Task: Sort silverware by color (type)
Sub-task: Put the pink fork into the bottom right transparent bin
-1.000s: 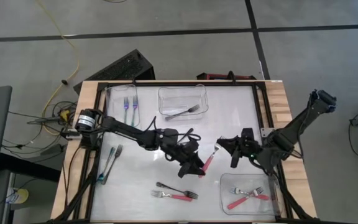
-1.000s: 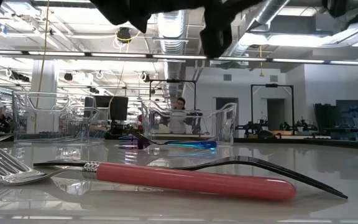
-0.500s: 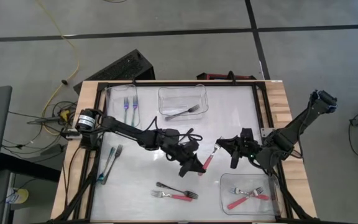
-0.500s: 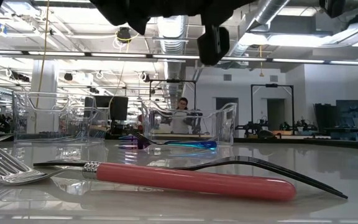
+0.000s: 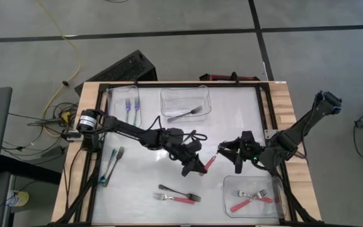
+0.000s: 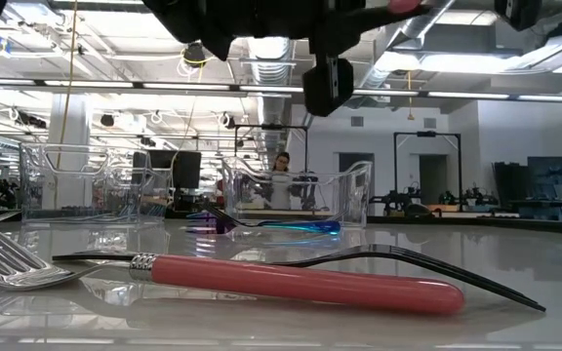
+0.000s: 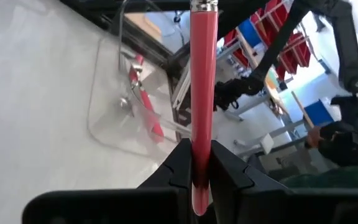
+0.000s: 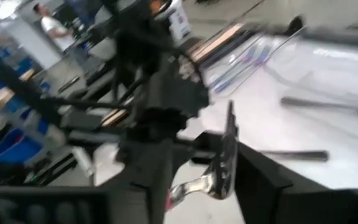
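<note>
Both grippers have drawn closer since a second ago, the red-handled fork now spanning the gap between them above the table.

It is a small fork with a glossy red handle and silver tines; the left gripper is clamped on the handle's end, fingers pinching it, while the right gripper sits at the tine end, its fingers opening. Counted outward: two red forks in the clear tub just beside the right gripper, two more forks loose near the left gripper, one teal fork and one dark fork further off behind the left arm, two blue forks at the far corner, and one dark fork in the far tub.
</note>
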